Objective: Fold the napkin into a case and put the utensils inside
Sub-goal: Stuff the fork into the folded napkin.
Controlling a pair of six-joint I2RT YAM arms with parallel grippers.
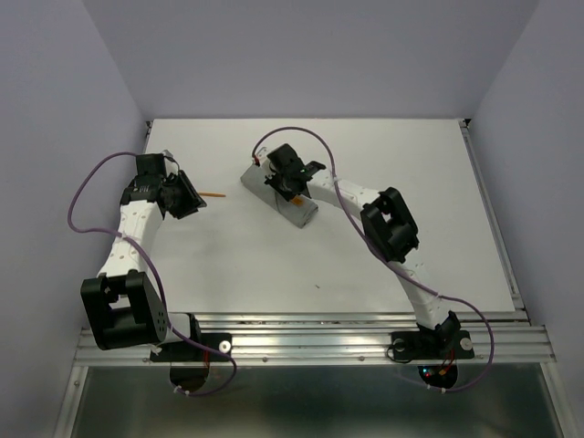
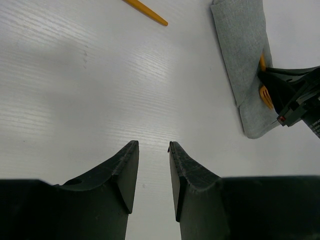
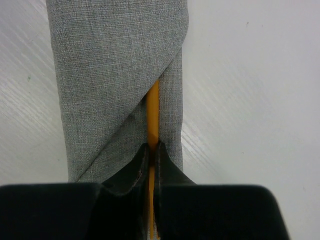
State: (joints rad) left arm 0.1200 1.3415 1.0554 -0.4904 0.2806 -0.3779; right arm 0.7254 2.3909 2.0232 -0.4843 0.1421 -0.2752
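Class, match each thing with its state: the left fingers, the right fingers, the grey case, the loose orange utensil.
Things:
1. left fingers
2. right fingers
3. case
4. loose utensil

States:
A. lying alone on the table
B. shut on the fork
C. apart, holding nothing
D. folded, fork partly inside

Pairs: 1-C, 2-B, 3-D, 4-A

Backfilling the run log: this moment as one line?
right gripper: shut on orange utensil, tip under case fold | left gripper: open, empty | second utensil: on table, outside case
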